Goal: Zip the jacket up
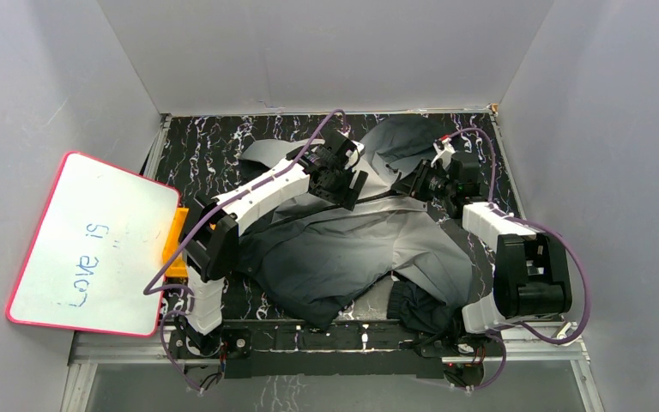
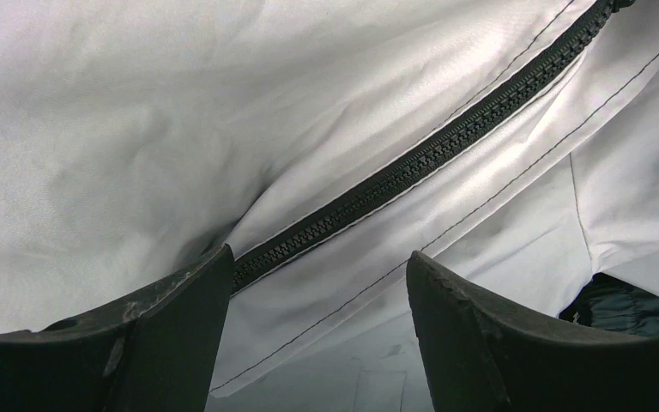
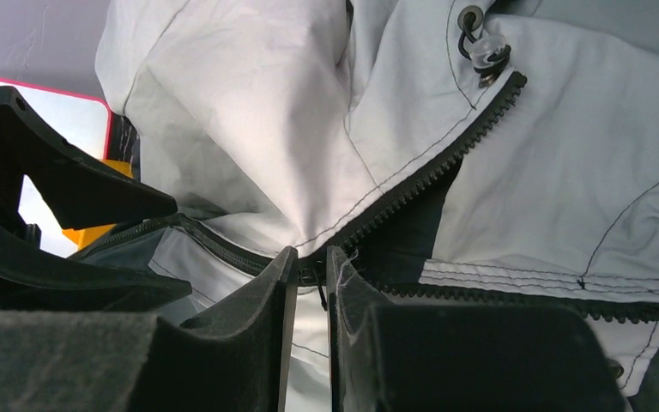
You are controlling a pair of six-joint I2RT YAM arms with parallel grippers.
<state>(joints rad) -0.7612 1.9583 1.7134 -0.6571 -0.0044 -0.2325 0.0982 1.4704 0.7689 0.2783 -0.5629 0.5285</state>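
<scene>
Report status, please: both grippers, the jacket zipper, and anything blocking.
Left fingers open, over closed zipper run. Right fingers slightly open at slider. Jacket part-zipped; teeth beyond slider open. No obstruction seen on track.

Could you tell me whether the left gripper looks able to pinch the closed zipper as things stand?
Probably yes: the left gripper hangs open over the jacket, and the zipper runs bare into its gap.

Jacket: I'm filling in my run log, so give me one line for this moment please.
stage: mid-zip | right gripper: slightly open at zipper slider | left gripper: open over zipped teeth | jacket: collar end unzipped
</scene>
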